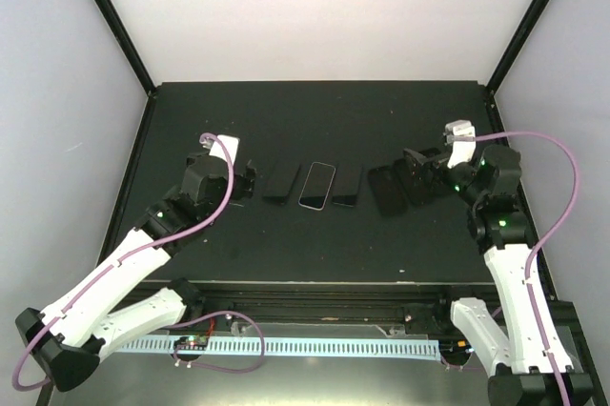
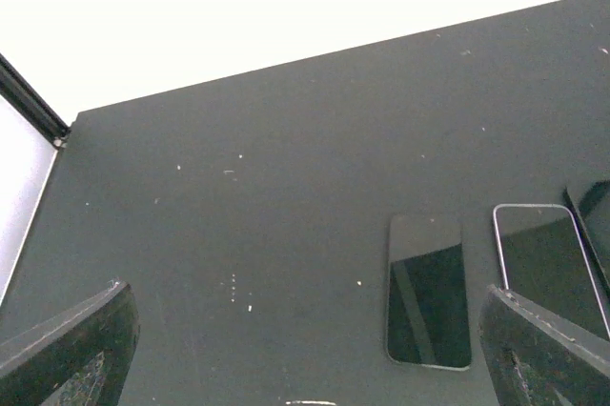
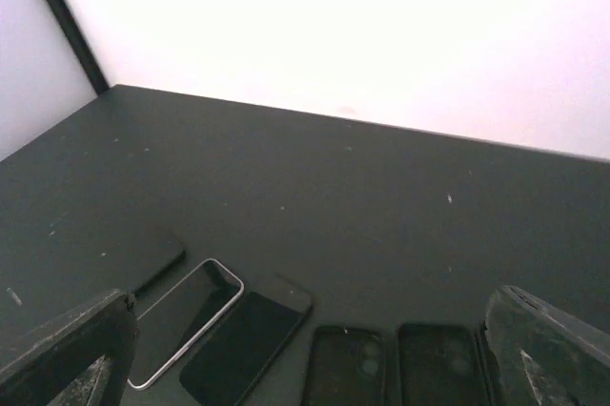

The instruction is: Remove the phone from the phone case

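Observation:
Several dark slabs lie in a row across the middle of the black table (image 1: 315,120). From the left these are a black phone (image 1: 281,180), a silver-rimmed phone (image 1: 317,185), a black phone (image 1: 348,185) and three black cases (image 1: 386,189) (image 1: 420,183), the last partly hidden by my right gripper. I cannot tell which phone sits in a case. My left gripper (image 1: 246,182) is open and empty at the row's left end, with the black phone (image 2: 428,292) just inside its right finger (image 2: 548,349). My right gripper (image 1: 412,170) is open and empty over the cases (image 3: 345,363) (image 3: 438,363).
Black frame posts (image 1: 114,20) (image 1: 529,20) and white walls close the table at the back and sides. A thin bright edge (image 2: 310,403) shows at the bottom of the left wrist view; I cannot tell what it is. The silver-rimmed phone (image 3: 186,320) lies left of the cases.

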